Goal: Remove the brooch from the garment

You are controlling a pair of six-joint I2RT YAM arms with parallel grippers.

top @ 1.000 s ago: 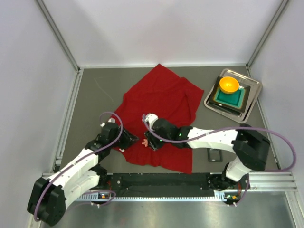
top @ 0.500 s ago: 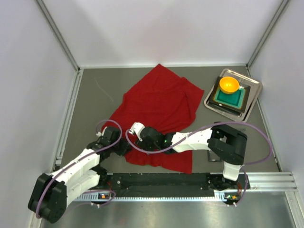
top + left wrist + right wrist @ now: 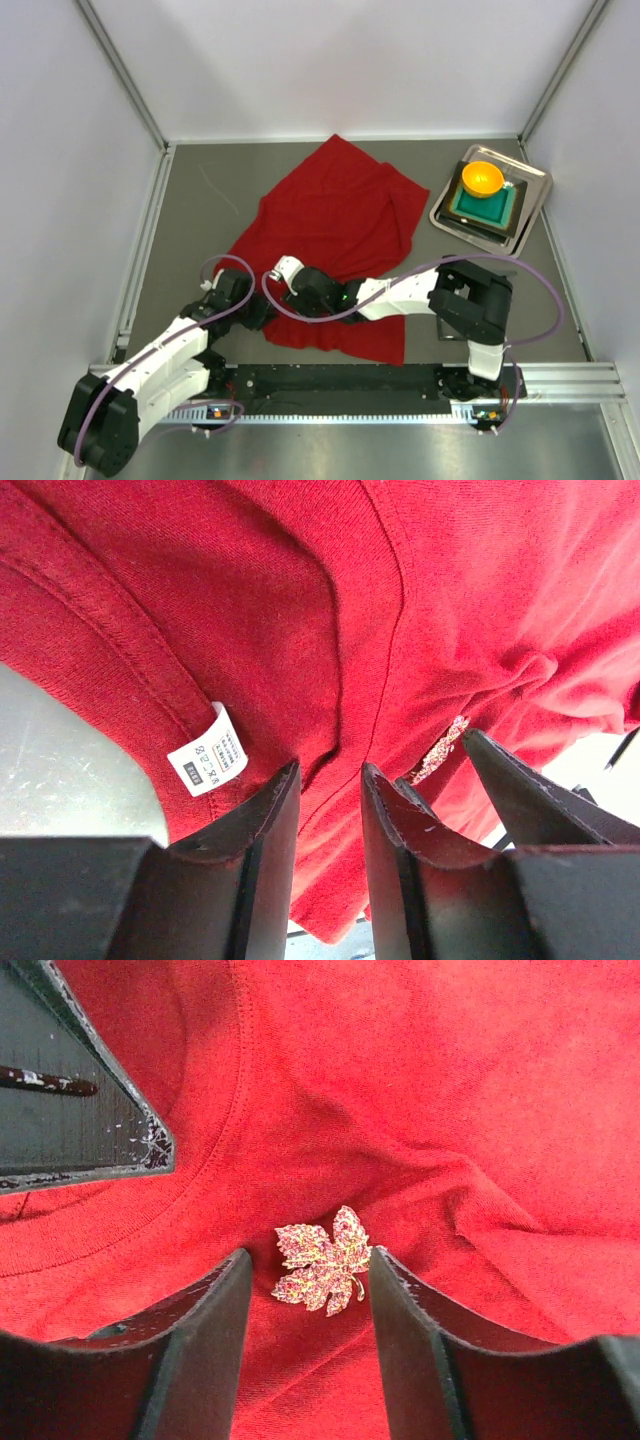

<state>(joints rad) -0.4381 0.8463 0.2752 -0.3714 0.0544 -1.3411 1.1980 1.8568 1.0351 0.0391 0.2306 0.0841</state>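
Note:
The red garment (image 3: 335,215) lies spread on the grey table. The pale pink leaf-shaped brooch (image 3: 322,1268) is pinned to it near the collar seam. It also shows edge-on in the left wrist view (image 3: 440,752), but my right gripper hides it in the top view. My right gripper (image 3: 310,1258) is open, with a finger on each side of the brooch and the right fingertip (image 3: 385,1265) touching its edge. My left gripper (image 3: 330,772) is nearly closed on a fold of the garment (image 3: 330,660) just left of the brooch. Both grippers, left (image 3: 258,312) and right (image 3: 283,303), meet at the garment's near-left part.
A white fabric tag (image 3: 207,763) sits at the garment's hem by my left finger. A metal tray (image 3: 535,195) at the back right holds a green box (image 3: 488,205) and an orange bowl (image 3: 482,178). A small black frame (image 3: 452,327) lies near my right arm's base.
Over the last second my right gripper moved left over the brooch, and my left gripper drew back a little to the near left. Almost nothing moved in the last half second.

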